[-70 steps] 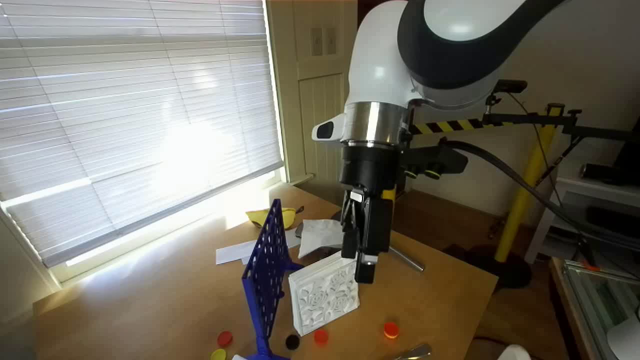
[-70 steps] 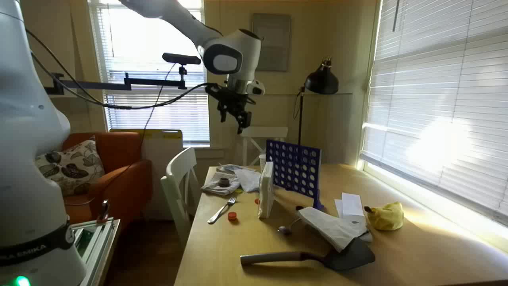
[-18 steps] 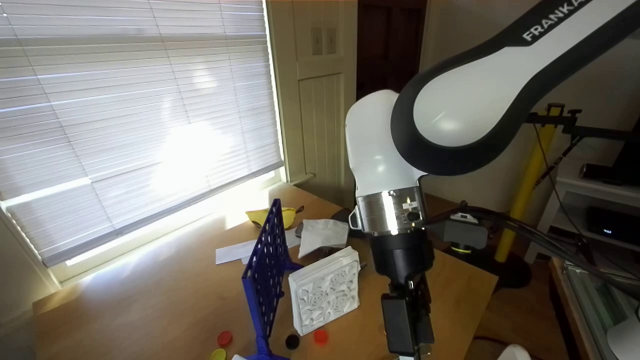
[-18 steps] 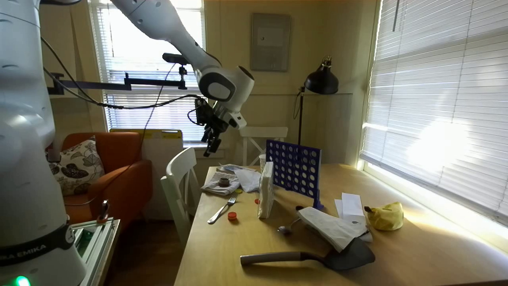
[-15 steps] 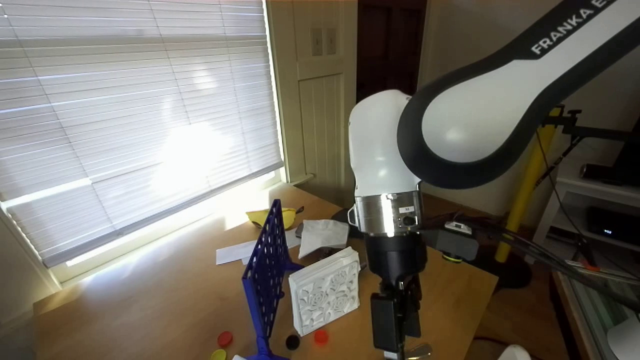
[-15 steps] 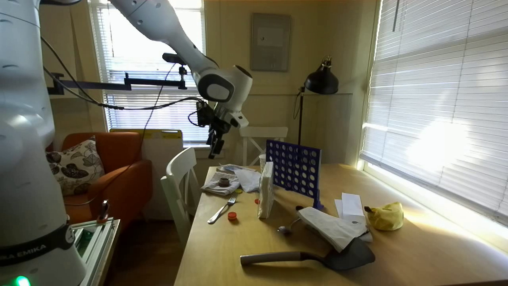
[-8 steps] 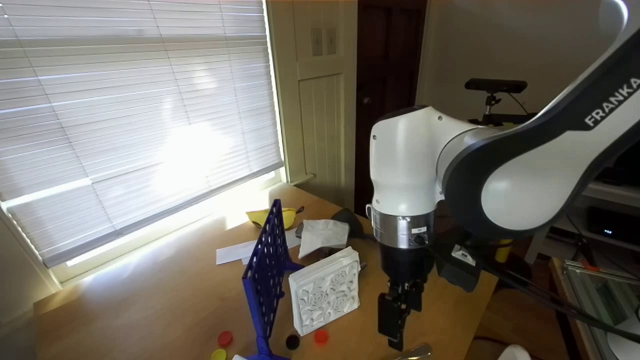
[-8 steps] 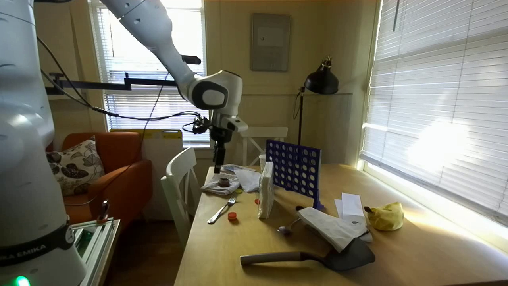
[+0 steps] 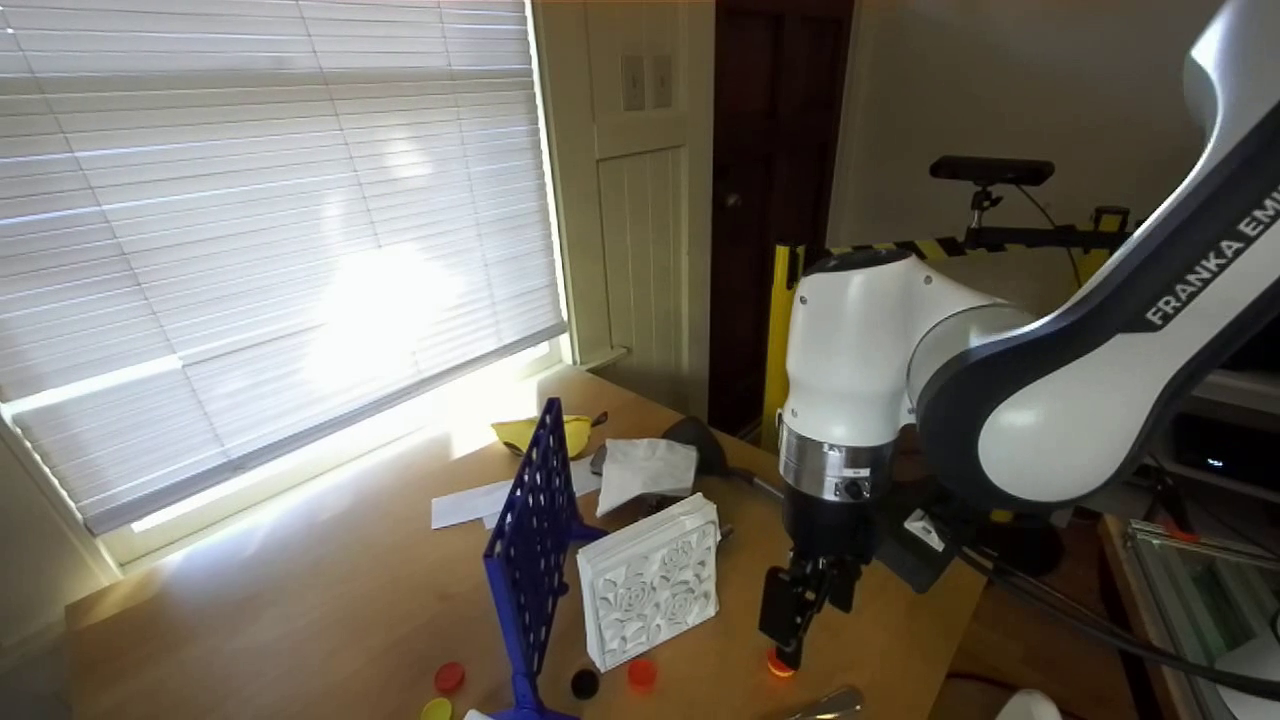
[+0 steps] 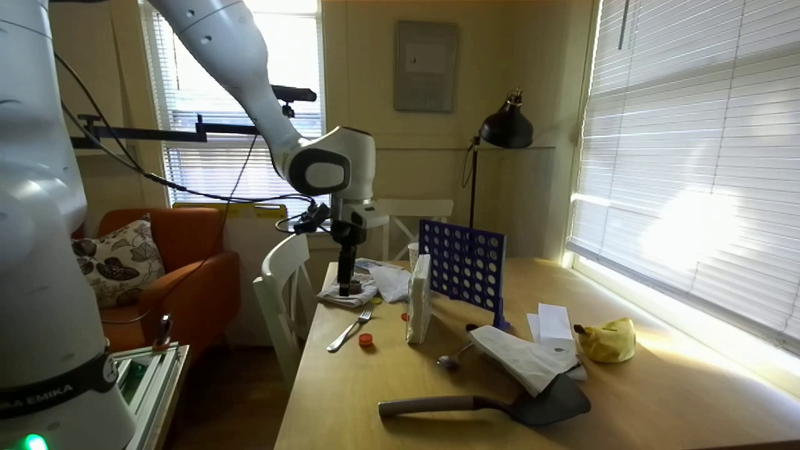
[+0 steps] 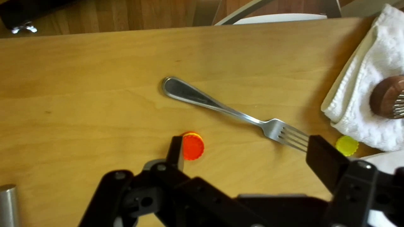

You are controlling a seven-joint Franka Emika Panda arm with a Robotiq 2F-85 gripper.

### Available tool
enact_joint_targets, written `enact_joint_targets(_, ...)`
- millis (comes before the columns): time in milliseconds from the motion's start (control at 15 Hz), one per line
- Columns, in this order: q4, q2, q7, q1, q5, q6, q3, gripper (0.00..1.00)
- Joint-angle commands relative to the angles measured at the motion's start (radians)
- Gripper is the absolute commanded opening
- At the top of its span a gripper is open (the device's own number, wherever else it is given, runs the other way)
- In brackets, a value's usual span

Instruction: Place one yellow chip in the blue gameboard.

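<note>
My fingers [image 11: 173, 154] are spread wide, released, and my gripper [image 11: 246, 143] points down over the table [image 11: 94, 110]! In the wrist view there's the yellow chip [image 11: 347, 145], out to the right, lying flat just beside the white towel [image 11: 375, 78], past one finger. It's round, alike whichever way you turn it. And over to the left, a red chip [image 11: 193, 146], partly hidden by the opposite finger, a sliver of yellow along its far rim. Am I touching it? No, I'm well above it! The fork [image 11: 192, 95] lies slantwise, handle to the far left, tines to the right.

On to the blue gameboard [image 9: 535, 545], in an exterior view: upright, long axis running near to far, near end a touch left of the far end, one broad face turned right, towards the white carved box [image 9: 650, 590]. I hang to the right of both!

Counting there: one gameboard, one box, three red chips, one black disc [image 9: 585, 684], and one yellow chip [image 9: 437, 710], this one right at the near edge, left of the gameboard. In an exterior view, one spoon [image 10: 447, 362], one spatula [image 10: 462, 404], one yellow pouch [image 10: 607, 340]. Wrist view: one red chip, one yellow chip, one fork!
</note>
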Motion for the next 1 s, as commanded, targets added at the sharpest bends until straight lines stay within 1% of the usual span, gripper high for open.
enact_joint_targets(0,-0.037,0.033,-0.16,-0.025,0.263,0.109,0.005,1.0)
enact_joint_targets(67,-0.022,0.039,-0.237,-0.033,0.34,0.075,0.013,1.0)
enact_joint_targets(133,-0.028,0.029,-0.133,-0.012,0.219,0.074,0.001,1.0)
enact_joint_targets(200,-0.027,0.035,-0.181,-0.019,0.27,0.073,0.001,1.0)
enact_joint_targets(333,-0.027,0.037,-0.207,-0.026,0.299,0.073,0.001,1.0)
enact_joint_targets(400,-0.043,0.044,-0.117,-0.011,0.214,0.147,-0.01,1.0)
enact_joint_targets(467,-0.049,0.049,-0.081,-0.005,0.154,0.181,-0.017,1.0)
enact_joint_targets(667,-0.072,0.071,0.094,0.016,-0.091,0.289,-0.059,1.0)
enact_joint_targets(800,-0.077,0.082,0.203,0.035,-0.231,0.299,-0.101,1.0)
enact_joint_targets(933,-0.075,0.099,0.274,0.051,-0.307,0.302,-0.126,1.0)
